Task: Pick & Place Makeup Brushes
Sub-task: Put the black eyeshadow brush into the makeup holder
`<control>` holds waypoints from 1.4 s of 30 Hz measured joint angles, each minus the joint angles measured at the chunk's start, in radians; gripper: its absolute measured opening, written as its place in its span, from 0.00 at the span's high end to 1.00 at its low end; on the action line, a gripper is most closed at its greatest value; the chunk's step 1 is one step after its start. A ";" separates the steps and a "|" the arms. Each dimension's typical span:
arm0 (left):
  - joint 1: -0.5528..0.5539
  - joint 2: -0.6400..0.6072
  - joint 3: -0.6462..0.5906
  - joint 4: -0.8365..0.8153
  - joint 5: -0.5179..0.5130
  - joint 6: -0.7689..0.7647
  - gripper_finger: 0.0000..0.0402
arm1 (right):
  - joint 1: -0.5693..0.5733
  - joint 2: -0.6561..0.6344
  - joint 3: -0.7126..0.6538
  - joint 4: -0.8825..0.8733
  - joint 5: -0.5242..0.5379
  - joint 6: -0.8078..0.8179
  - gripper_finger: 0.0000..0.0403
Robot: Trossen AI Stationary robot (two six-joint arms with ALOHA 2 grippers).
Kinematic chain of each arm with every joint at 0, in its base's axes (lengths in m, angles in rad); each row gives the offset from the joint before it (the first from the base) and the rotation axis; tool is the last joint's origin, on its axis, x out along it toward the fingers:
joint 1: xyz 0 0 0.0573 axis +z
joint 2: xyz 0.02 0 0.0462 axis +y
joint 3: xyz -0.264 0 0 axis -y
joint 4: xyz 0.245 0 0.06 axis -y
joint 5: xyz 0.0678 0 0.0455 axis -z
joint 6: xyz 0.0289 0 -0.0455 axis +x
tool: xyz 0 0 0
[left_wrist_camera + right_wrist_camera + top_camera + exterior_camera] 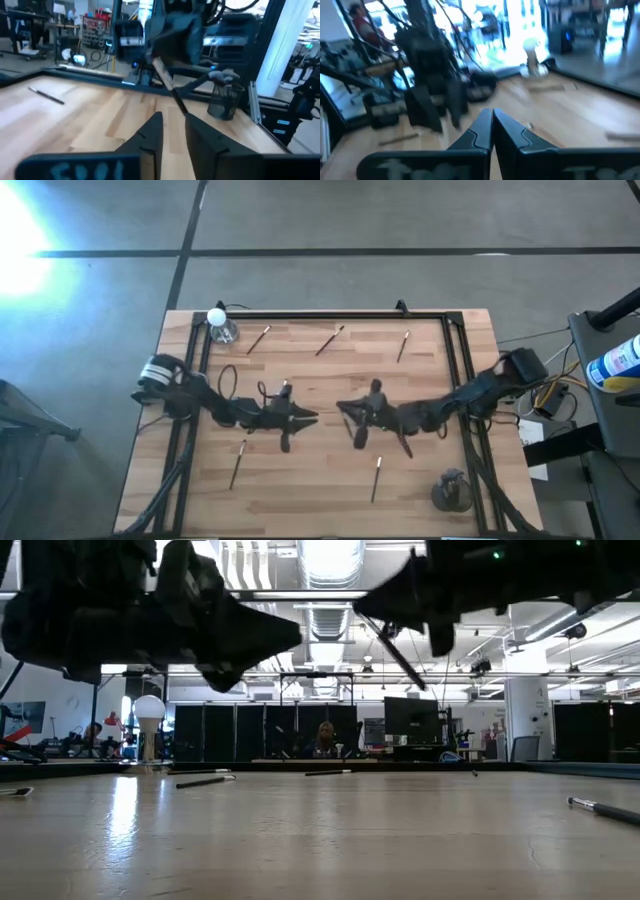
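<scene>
Pale striped butcher-block wooden table, black metal edge frame. Thin makeup brushes, dark and pale handles. Clear small bottle, white round cap, 10 o'clock. Dark cup, 5 o'clock.

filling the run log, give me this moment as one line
right gripper: shut on brush, above table middle | left gripper: open, facing it | loose brushes: six on table

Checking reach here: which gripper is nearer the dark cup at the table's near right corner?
Right. The right gripper is mid-table, up and left of the dark cup; the left gripper lies farther left.
</scene>
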 joint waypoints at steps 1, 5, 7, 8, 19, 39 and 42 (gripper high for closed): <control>0.000 0.021 0.017 -0.001 0.003 -0.007 0.80 | 0.004 0.034 0.020 0.052 0.000 -0.036 0.98; -0.003 0.102 0.089 -0.003 0.057 -0.024 0.77 | 0.016 0.127 0.105 0.159 0.001 -0.154 0.98; -0.010 0.128 0.118 -0.002 0.075 -0.023 0.77 | 0.019 0.152 0.148 0.165 0.010 -0.199 0.98; -0.014 0.136 0.126 -0.003 0.075 -0.020 0.77 | 0.021 0.162 0.169 0.166 0.008 -0.218 0.98; -0.046 0.141 0.152 0.074 0.129 0.003 0.77 | 0.068 0.180 0.270 0.168 0.021 -0.389 0.98; -0.047 0.133 0.138 0.017 0.066 0.057 0.96 | 0.105 0.110 0.298 -0.065 0.093 -0.346 0.97; -0.047 0.133 0.126 -0.001 0.020 0.059 0.96 | 0.109 0.011 0.301 -0.369 0.073 -0.187 0.93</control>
